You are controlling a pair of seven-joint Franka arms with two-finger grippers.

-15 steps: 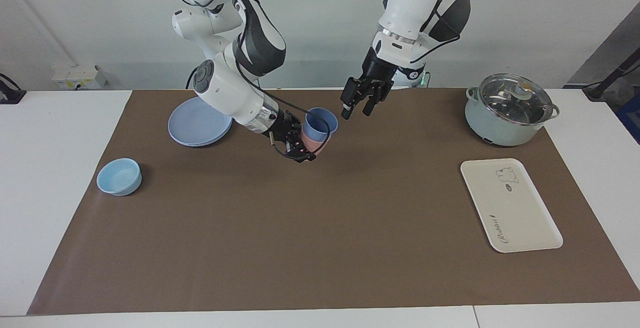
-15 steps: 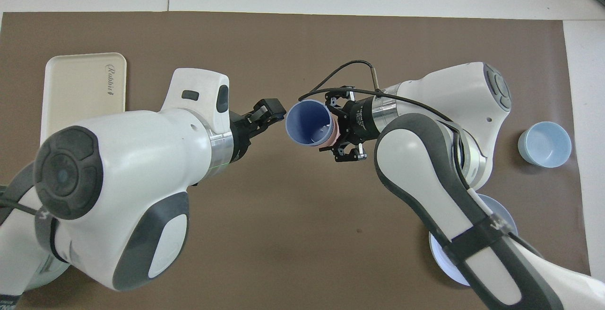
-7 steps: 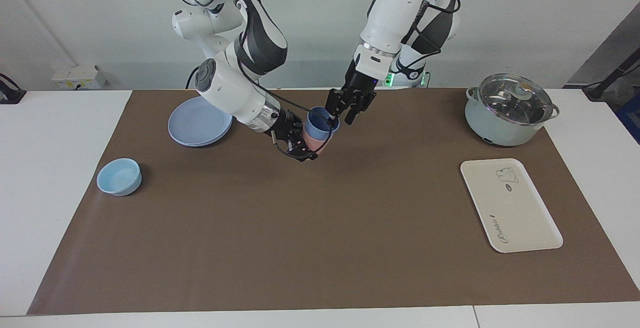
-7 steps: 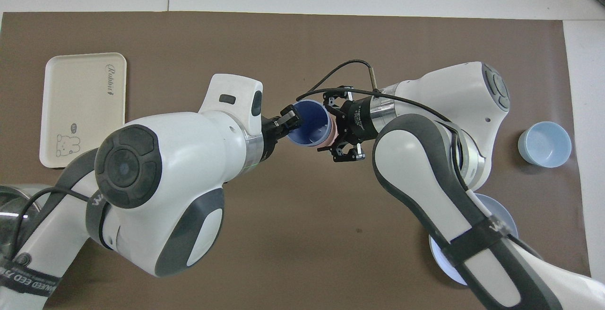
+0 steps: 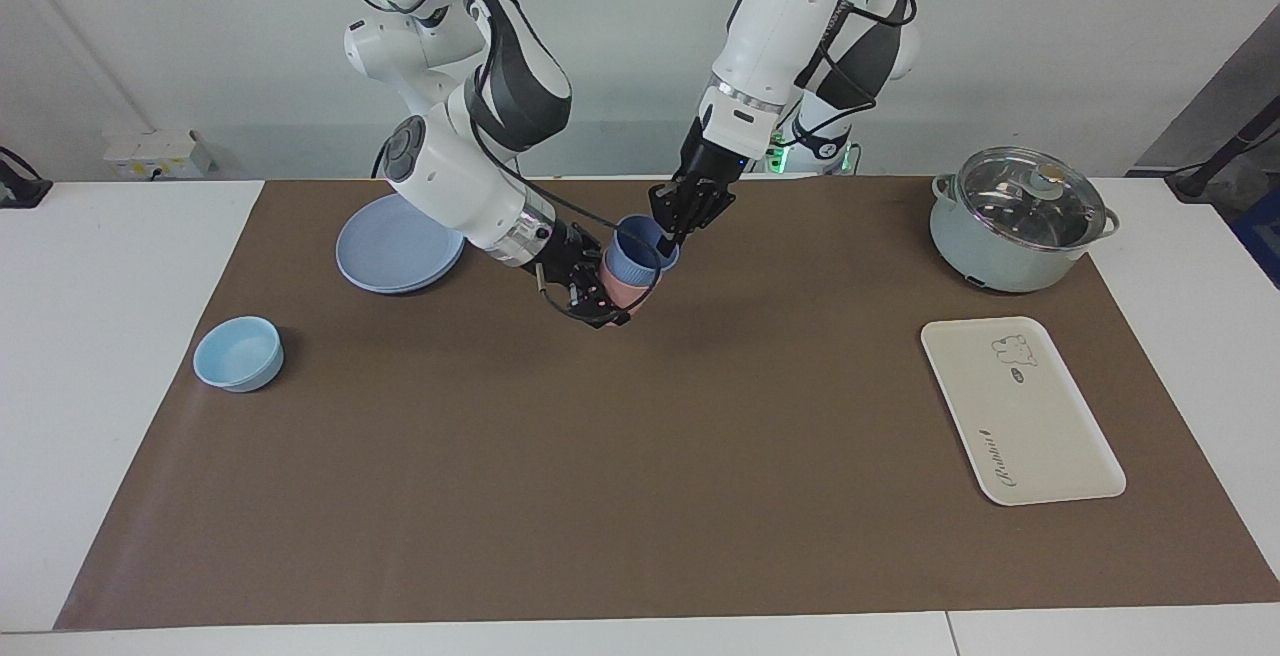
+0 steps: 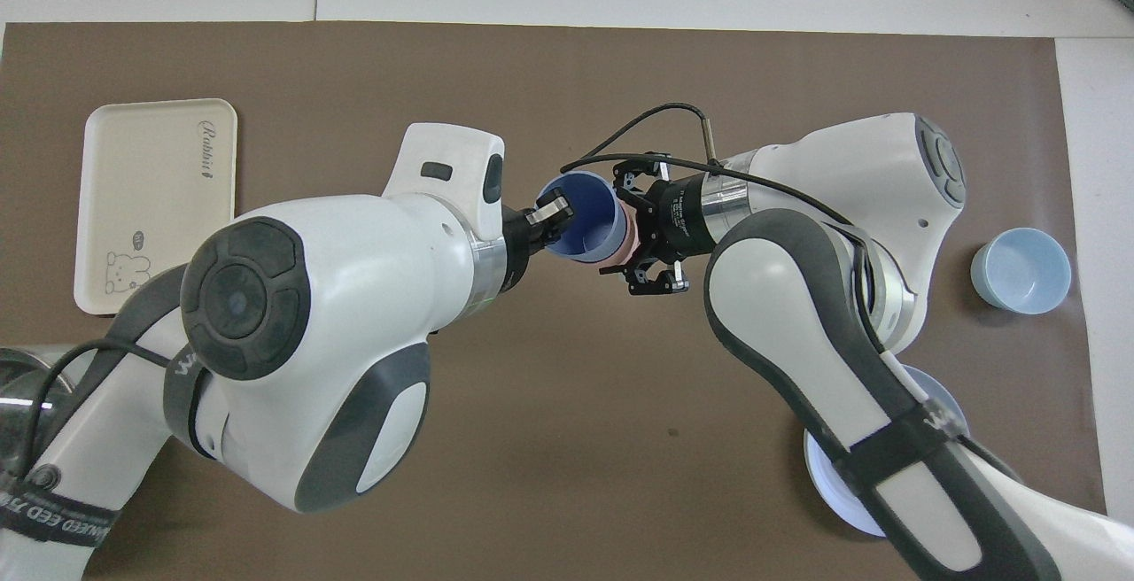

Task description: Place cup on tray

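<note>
The periwinkle-blue cup (image 5: 635, 248) sits nested in a pink cup (image 5: 620, 288), both tilted and held up over the mat's middle, near the robots. My right gripper (image 5: 610, 294) is shut on the pink cup's base. My left gripper (image 5: 668, 234) comes down onto the blue cup's rim, pinching it with one finger inside. In the overhead view the blue cup (image 6: 585, 227) opens toward the left gripper (image 6: 549, 213), and the right gripper (image 6: 642, 240) holds the pink cup (image 6: 627, 240). The cream tray (image 5: 1030, 426) lies empty at the left arm's end (image 6: 151, 209).
A pale-green pot with a glass lid (image 5: 1015, 221) stands nearer to the robots than the tray. A round blue plate (image 5: 395, 246) and a light-blue bowl (image 5: 238, 353) lie toward the right arm's end; the bowl also shows in the overhead view (image 6: 1021, 269).
My left gripper has come down from beside the cups onto the blue cup's rim and its fingers have closed there. The right gripper has kept the nested cups almost still.
</note>
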